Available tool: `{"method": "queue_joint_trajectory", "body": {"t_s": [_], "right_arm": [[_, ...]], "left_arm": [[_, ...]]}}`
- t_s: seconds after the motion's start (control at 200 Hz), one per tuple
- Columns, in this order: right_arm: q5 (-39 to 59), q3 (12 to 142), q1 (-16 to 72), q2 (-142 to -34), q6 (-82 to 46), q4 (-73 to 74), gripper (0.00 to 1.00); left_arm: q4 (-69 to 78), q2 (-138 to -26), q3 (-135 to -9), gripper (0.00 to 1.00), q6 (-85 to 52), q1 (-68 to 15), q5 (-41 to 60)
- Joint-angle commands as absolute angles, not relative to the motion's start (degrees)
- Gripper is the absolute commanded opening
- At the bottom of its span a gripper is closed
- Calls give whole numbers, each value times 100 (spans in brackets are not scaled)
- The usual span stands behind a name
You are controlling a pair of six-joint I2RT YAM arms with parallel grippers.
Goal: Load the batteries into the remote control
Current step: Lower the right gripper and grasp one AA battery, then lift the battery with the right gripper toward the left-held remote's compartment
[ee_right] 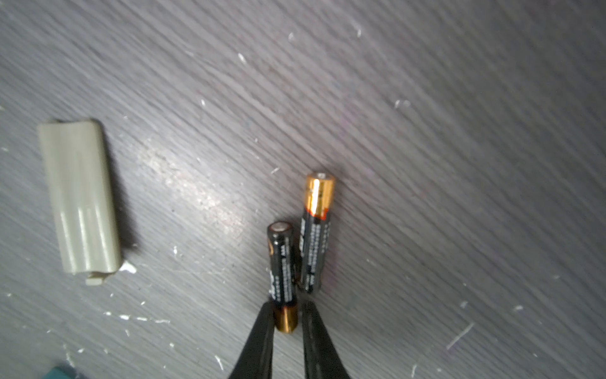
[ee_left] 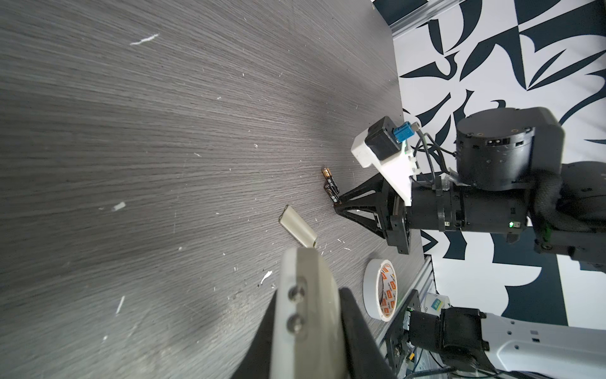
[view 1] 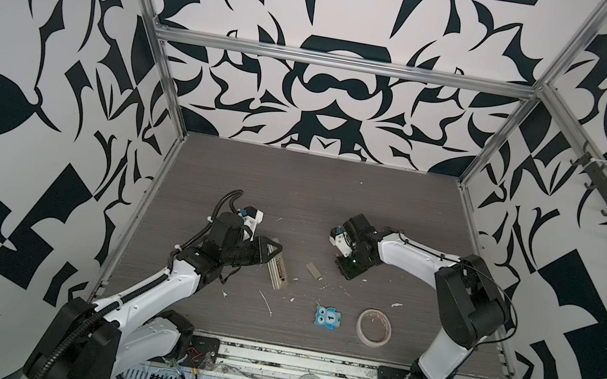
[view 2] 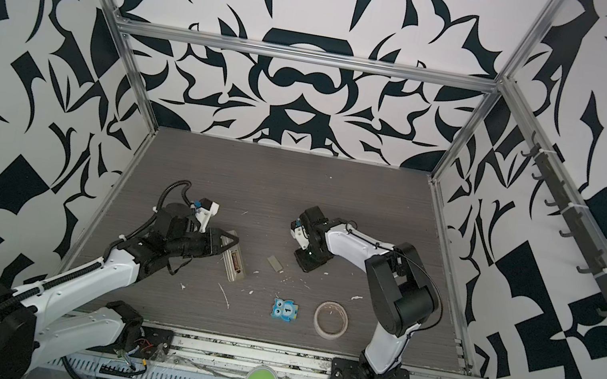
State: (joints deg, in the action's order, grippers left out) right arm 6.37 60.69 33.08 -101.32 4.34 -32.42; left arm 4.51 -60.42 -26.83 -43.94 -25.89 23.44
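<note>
Black-and-white patterned walls close in a grey wood-grain counter [view 1: 336, 188] strewn with white scraps. In both top views you find the remote control [view 1: 278, 274] lying left of centre in the lower half of the frame, its open compartment facing up. Your left pincer [view 1: 271, 249] is clamped on the remote's upper end, reaching in from the left edge of the counter.

Just right of the remote lies an off-white cover [view 1: 314, 270], apart from it. Further right, your right pincer [view 1: 347, 268] points down at the counter, and in the top views it hides what is under it.

The right wrist view shows you the batteries [ee_right: 315, 236] lying side by side on the counter, touching or nearly so, with their gold ends facing opposite ways. The pincer's fingers [ee_right: 262, 331] closely straddle the gold end of one battery [ee_right: 282, 269]. They do not pinch it yet.

Toward the lower middle of the top views sit a blue owl tile [view 1: 328, 318] and, right of it, a tape roll [view 1: 374, 327], well clear of both pincers.
</note>
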Motion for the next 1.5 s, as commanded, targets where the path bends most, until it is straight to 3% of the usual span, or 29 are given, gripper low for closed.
{"method": "queue_joint_trajectory", "body": {"t_s": [0.0,0.875,1.495], "right_arm": [[687,6108,3315,-10090,483,-3384,21],[836,6116,3341,-10117,513,-3392,13],[1433,5850,3489,-9462,434,-3254,0]], "left_arm": [[547,-6070,-2703,0,-4387,-2573,2426],[519,-6068,-2652,0,-4359,-2567,2263],[1651,-6114,-2488,0,-4704,-2567,2164]]}}
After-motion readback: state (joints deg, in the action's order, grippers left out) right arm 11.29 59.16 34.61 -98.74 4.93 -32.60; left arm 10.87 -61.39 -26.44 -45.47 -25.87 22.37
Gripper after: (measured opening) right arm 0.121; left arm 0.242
